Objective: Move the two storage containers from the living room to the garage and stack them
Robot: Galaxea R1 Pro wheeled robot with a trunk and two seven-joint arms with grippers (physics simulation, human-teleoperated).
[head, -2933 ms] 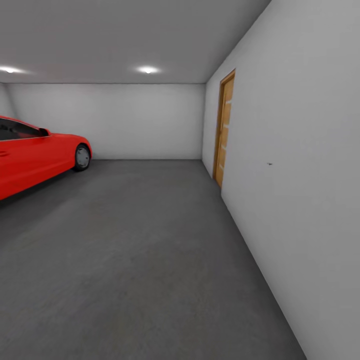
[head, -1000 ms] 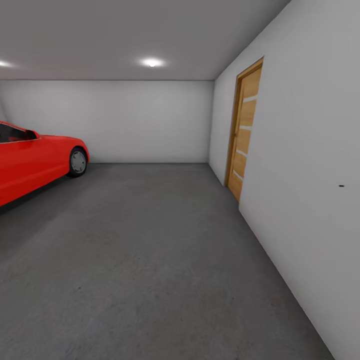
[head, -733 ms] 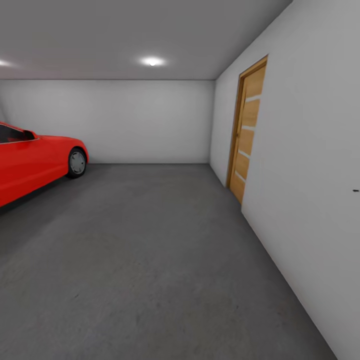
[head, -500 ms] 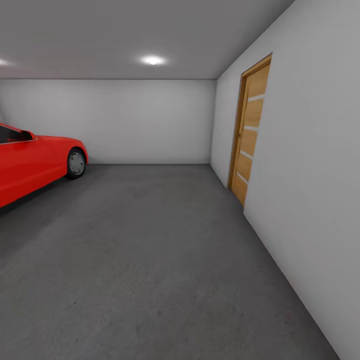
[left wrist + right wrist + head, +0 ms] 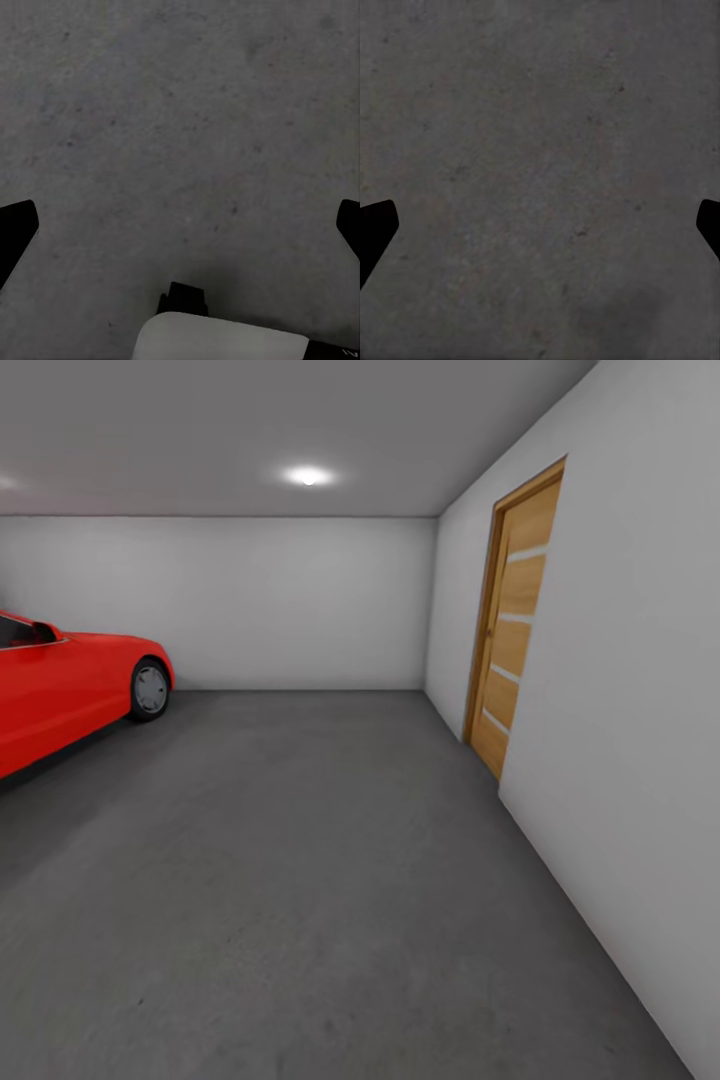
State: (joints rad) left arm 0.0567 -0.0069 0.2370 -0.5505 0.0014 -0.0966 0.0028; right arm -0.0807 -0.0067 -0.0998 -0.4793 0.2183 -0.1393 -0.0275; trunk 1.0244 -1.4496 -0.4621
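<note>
The head camera has rolled forward since the earlier frames: the orange-brown wooden door (image 5: 518,622) in the pale grey right-hand wall (image 5: 630,690) now looms larger and sits further right, and the glossy red car (image 5: 62,685) has slipped further toward the left edge, cut off there so that just its front end and one wheel show. The view is inside the garage, over the dark grey mottled concrete floor (image 5: 290,880).

The left jaws (image 5: 180,229) are spread wide with nothing between them but bare floor; the two black fingertips (image 5: 16,234) barely enter from the sides, and a white-and-black part of the robot lies below them. The right jaws (image 5: 540,225) are likewise wide apart and empty over the floor, their fingertips (image 5: 375,229) clipped by the frame edges.
</note>
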